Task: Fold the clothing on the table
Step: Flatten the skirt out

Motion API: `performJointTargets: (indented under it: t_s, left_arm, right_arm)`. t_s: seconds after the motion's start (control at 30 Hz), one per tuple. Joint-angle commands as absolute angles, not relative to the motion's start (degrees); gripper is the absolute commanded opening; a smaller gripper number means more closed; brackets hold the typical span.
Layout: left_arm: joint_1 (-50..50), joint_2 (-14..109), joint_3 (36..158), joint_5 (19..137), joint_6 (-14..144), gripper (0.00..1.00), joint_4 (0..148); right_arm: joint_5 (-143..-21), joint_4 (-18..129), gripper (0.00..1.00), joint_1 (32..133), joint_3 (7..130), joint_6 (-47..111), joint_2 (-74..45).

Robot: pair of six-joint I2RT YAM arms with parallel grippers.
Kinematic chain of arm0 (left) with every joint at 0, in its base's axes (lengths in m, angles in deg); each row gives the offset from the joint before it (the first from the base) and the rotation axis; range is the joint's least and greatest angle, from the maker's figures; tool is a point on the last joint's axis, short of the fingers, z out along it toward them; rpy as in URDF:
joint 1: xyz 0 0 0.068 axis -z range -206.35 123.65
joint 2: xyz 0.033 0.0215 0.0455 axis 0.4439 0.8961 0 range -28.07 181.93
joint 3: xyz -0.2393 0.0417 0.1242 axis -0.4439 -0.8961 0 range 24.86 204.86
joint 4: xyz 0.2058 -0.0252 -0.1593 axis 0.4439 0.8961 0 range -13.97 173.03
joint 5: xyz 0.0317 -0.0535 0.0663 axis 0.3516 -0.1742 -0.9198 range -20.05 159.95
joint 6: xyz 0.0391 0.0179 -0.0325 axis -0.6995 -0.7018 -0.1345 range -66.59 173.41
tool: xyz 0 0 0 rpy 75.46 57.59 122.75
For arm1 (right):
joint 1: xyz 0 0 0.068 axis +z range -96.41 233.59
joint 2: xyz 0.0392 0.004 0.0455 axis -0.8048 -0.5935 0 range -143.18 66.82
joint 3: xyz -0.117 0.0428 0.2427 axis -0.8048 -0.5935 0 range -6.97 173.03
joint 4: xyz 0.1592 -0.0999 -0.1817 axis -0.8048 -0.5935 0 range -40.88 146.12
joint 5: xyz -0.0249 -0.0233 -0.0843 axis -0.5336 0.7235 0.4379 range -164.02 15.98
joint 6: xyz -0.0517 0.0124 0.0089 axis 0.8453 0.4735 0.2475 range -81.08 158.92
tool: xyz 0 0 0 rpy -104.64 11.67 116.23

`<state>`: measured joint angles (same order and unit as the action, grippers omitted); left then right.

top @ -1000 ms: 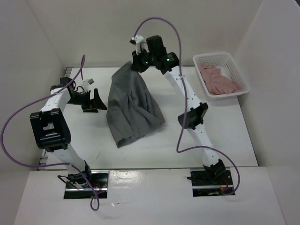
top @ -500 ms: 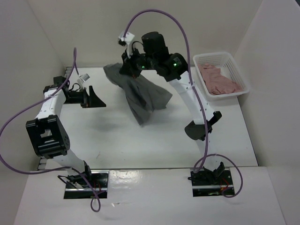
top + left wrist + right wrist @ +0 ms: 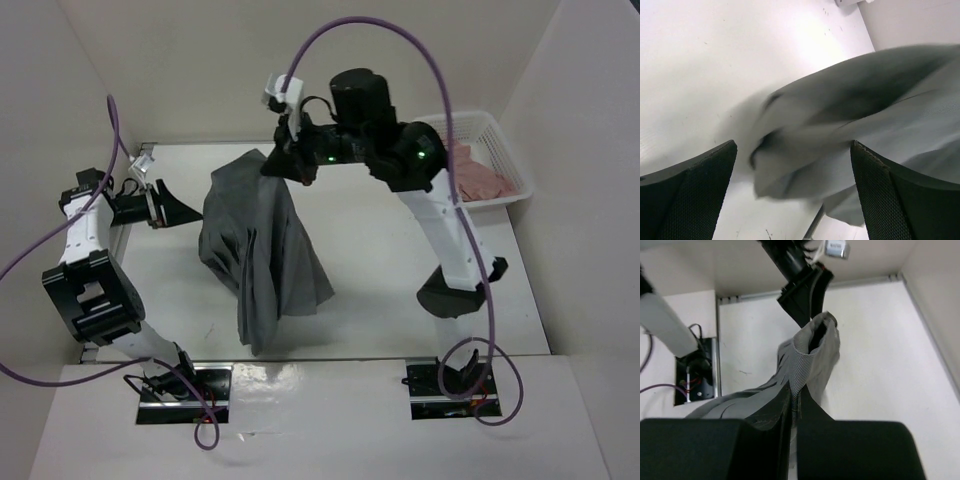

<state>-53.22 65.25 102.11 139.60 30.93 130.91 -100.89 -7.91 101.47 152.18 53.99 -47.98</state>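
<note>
The clothing [image 3: 262, 250], a dark grey pleated skirt, hangs by its top edge from my right gripper [image 3: 286, 163], which is shut on it high above the table [image 3: 390, 270]. The skirt's lower end trails down towards the near edge. In the right wrist view the fingers pinch a fold of ribbed cloth [image 3: 815, 347] at the gripper [image 3: 798, 402]. My left gripper [image 3: 176, 208] stands open, left of the skirt and apart from it. From the left wrist, the blurred skirt [image 3: 865, 95] lies beyond the wide-set fingers [image 3: 695, 192], with nothing between them.
A white mesh basket [image 3: 497, 130] holding a pink garment [image 3: 482, 172] stands at the back right of the table. White walls close in the left, back and right sides. Purple cables loop above both arms.
The right arm has swung the skirt up and round; it now hangs longer, towards the front left. The left gripper has drawn back to the left, still open.
</note>
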Motion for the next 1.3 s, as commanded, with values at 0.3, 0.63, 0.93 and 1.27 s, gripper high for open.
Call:
performJointTargets:
  t_s: [0.3, 0.63, 0.93, 1.27]
  left_arm:
    - [-55.44, 71.23, 109.23, 151.51, 6.47, 1.00, 150.12]
    - [-54.39, 73.53, 110.90, 152.92, 5.95, 0.96, 150.13]
    - [-54.39, 67.12, 108.71, 150.55, 6.57, 0.99, 150.13]
    - [-54.39, 66.94, 106.86, 150.02, 6.04, 0.99, 150.13]
  right_arm:
    - [-110.75, -5.05, 0.00, 101.41, 148.51, 53.69, -36.97]
    - [-112.08, -6.11, 0.00, 107.11, 147.98, 53.69, -41.19]
    - [-111.40, -6.11, 0.00, 109.84, 146.85, 53.59, -42.34]
    - [-105.84, 2.30, 0.00, 91.40, 126.94, 55.71, -44.80]
